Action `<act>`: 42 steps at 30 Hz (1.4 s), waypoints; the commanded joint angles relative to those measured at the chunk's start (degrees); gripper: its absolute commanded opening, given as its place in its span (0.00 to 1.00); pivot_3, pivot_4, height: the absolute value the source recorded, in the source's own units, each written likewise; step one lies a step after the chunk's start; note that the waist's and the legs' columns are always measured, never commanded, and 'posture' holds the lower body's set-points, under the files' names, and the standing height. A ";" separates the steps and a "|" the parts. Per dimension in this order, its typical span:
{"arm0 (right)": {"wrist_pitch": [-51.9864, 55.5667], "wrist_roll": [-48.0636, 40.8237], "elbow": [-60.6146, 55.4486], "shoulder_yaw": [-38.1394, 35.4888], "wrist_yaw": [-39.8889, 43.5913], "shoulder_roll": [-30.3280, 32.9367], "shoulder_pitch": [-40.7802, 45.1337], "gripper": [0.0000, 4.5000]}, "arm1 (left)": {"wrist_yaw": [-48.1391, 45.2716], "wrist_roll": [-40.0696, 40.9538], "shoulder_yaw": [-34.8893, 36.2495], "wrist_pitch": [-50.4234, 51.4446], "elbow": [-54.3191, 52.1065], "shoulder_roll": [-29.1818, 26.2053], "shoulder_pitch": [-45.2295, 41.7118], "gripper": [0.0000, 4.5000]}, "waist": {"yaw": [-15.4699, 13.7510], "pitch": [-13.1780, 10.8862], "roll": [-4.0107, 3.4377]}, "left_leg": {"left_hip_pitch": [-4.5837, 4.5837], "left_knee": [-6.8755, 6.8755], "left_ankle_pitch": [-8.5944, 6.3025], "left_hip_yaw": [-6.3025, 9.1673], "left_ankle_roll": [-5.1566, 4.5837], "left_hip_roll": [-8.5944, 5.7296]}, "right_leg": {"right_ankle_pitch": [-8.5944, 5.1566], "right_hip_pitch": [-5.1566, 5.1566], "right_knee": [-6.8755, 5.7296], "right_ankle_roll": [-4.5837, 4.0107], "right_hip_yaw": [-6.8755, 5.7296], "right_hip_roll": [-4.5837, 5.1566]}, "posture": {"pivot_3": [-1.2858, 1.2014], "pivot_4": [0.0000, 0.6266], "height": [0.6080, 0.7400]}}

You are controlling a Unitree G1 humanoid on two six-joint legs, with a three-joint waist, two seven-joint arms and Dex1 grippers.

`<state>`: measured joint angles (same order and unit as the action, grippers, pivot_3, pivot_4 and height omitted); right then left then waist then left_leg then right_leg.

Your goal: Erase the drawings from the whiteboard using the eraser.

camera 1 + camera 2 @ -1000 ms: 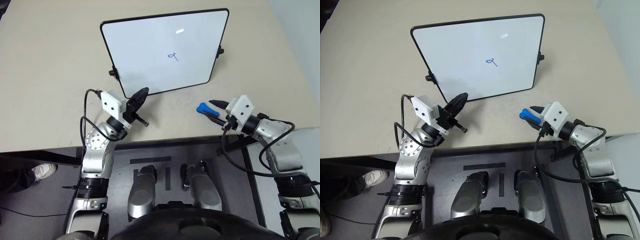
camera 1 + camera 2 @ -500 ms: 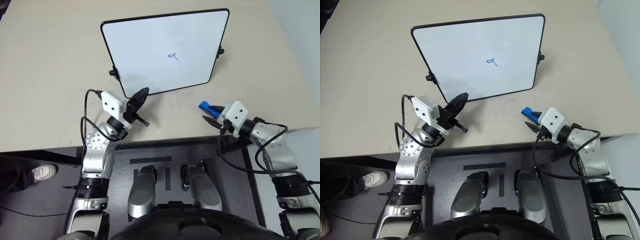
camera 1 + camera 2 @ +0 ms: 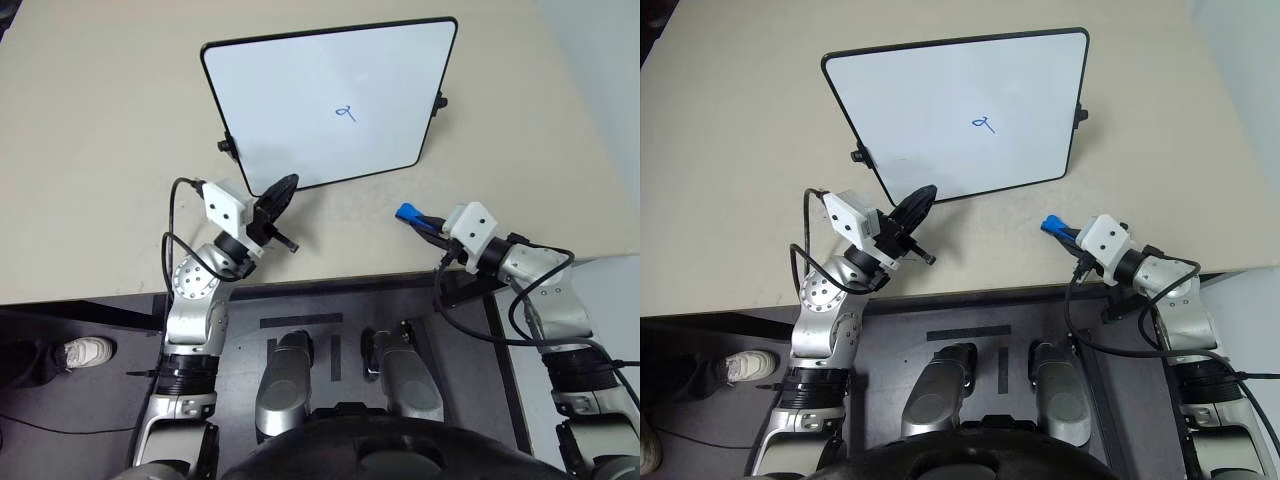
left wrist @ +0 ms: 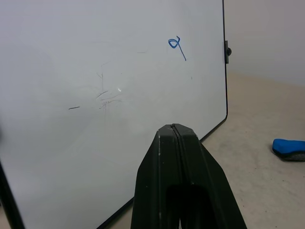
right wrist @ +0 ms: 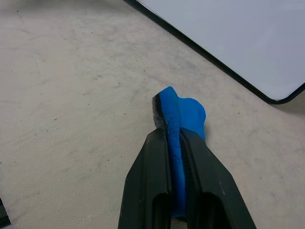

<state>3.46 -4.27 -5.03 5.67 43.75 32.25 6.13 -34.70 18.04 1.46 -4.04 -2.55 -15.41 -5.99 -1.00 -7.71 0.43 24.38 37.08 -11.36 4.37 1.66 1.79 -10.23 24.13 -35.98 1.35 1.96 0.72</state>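
One whiteboard (image 3: 330, 105), propped upright on the table (image 3: 100, 150), bearing one blue drawing (image 3: 346, 113) right of centre. One eraser (image 5: 180, 119), pinched edgewise in the right hand (image 3: 425, 225); drawing lies up-left of it, well apart. Left hand (image 4: 176, 136), fingers pressed together, empty, near the board's lower edge; right arm carries the tool.

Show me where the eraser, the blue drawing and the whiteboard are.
eraser (image 5: 183, 112): right wrist view, blue end beyond the fingers.
drawing (image 3: 346, 113): left eye view, its loop.
whiteboard (image 3: 300, 90): left eye view, bare white face.
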 commanded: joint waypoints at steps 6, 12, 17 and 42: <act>-6.46 0.45 -5.51 -0.18 -1.41 -1.78 7.86 0.00 | -0.35 -0.19 -0.10 -1.37 -0.83 -0.01 -0.51 0.00 | 0.46 -0.02 -0.04 | 0.02 0.00 0.00 -0.02 0.00 0.00 | 0.01 0.05 0.00 -0.02 0.02 0.00 | 0.52 0.24 1.00; -16.96 6.50 3.33 4.31 -2.43 -5.03 20.76 0.00 | -0.26 -0.28 -0.42 -1.34 -0.43 0.23 -0.95 0.00 | 0.81 -0.02 -0.03 | -0.05 -0.02 0.02 0.04 -0.02 0.05 | 0.07 0.08 -0.04 -0.12 0.02 -0.04 | 0.52 0.24 1.00; -28.60 12.25 16.46 6.84 -5.82 -6.91 28.48 0.00 | 0.08 -0.39 -0.51 -1.63 -0.49 0.51 -1.00 0.00 | 0.17 -0.02 -0.03 | 0.11 -0.02 -0.04 0.06 -0.08 0.02 | 0.37 0.22 0.00 -0.65 0.01 0.04 | 0.52 0.24 1.00; -49.99 29.47 49.38 11.57 -28.34 -10.07 43.10 0.00 | 0.86 -0.66 -0.59 -1.62 -1.81 0.53 -0.39 0.00 | 0.50 -0.06 -0.10 | 0.25 -0.01 -0.10 0.07 -0.04 0.06 | 0.78 0.56 -0.10 -1.05 -0.04 0.10 | 0.52 0.24 1.00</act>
<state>-46.05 25.13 45.86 19.23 19.54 22.30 45.81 -33.62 17.53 1.11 -4.84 -2.22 -14.83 -5.82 -0.51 -7.77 0.33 24.67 37.07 -11.46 4.44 1.63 1.85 -9.45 24.72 -36.08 0.30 1.92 0.82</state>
